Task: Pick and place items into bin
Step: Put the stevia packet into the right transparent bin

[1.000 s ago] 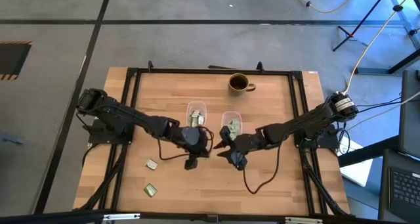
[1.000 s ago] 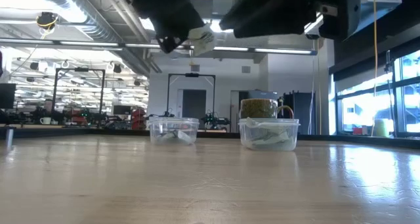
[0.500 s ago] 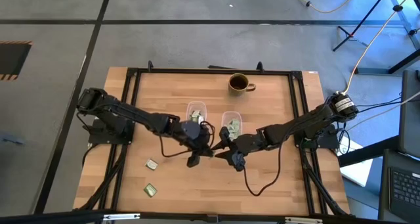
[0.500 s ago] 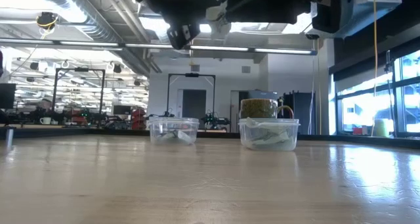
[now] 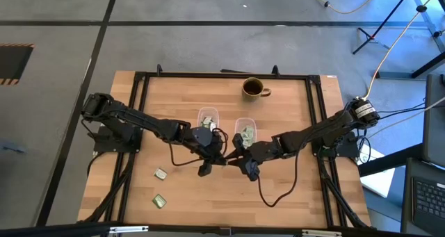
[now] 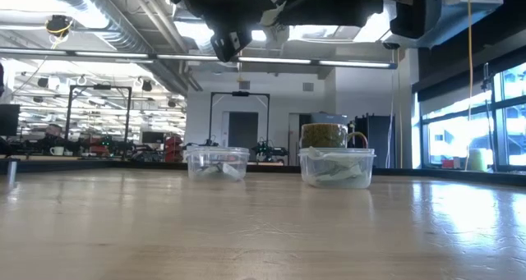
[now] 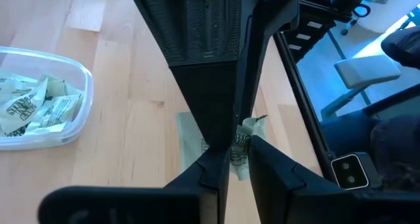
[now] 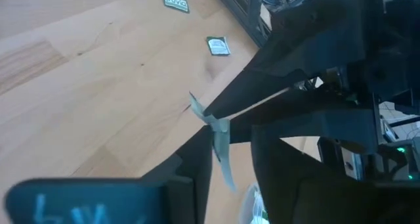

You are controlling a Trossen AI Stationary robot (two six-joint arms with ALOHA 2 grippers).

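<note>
Both arms had stayed close together since a second earlier, meeting above the counter [image 5: 292, 188] in front of the two tubs so a packet [image 7: 241, 148] could pass between them. Left pincer [image 7: 237, 159] pinched that pale green packet at its tips; right pincer [image 8: 222, 152] was closing onto the same packet, though whether it gripped yet could not be told. Each tub [image 5: 207, 119] already held packets, and two packets [image 5: 160, 174] lay loose near the left front corner.
</note>
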